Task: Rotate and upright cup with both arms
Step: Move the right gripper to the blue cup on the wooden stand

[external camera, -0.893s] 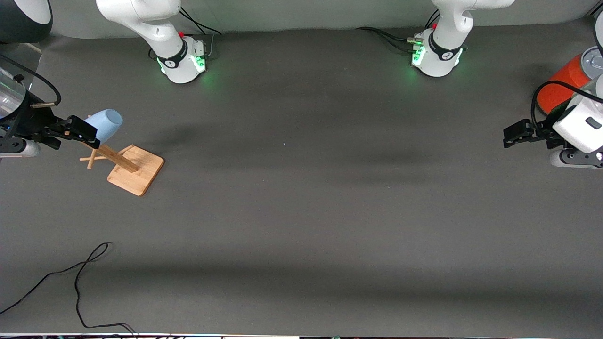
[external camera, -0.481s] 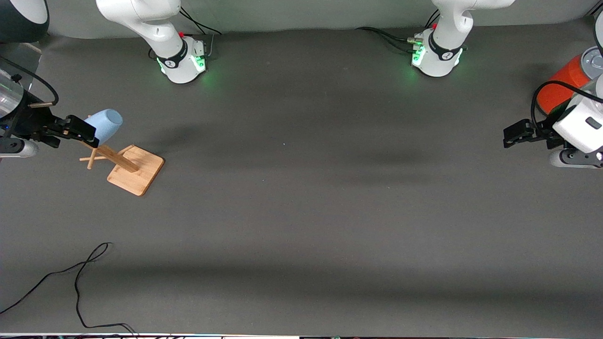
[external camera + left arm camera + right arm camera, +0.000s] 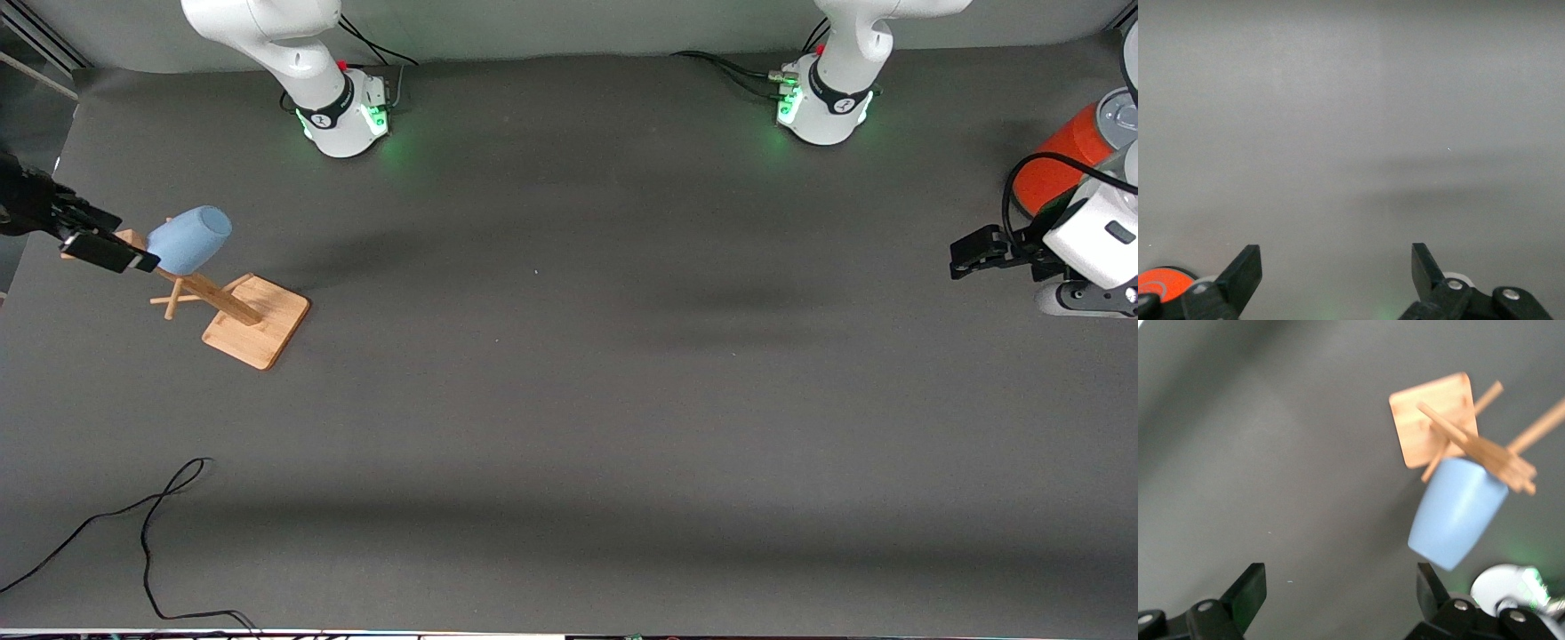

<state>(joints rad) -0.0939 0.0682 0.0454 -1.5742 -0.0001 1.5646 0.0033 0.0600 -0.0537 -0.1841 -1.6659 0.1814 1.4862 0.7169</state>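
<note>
Black fingers spread wide on the right gripper (image 3: 100,240), sitting at the far left edge of the front frame, empty, its tips just short of the cup (image 3: 188,239) and not touching it. In the right wrist view the same fingers (image 3: 1248,593) stand parted with only grey table between them, the cup (image 3: 1457,513) off to one side.

Over at the right edge of the front frame, the left gripper (image 3: 976,251) is wide open too and holds nothing; that arm waits, with the orange-red can (image 3: 1062,164) just above it in the frame. Its wrist view shows parted fingers (image 3: 1245,273) over bare table.

Now the cup: pale blue, hung mouth-first on a peg of the wooden rack (image 3: 244,313), in the left part of the front frame. Its long axis lies tilted, closed base pointing up and toward the frame's upper right, rim end down toward the right gripper.

Dark grey matte table (image 3: 569,400) throughout, a loose black cable (image 3: 147,524) at lower left, a pale wall along the top, both bases glowing green.
</note>
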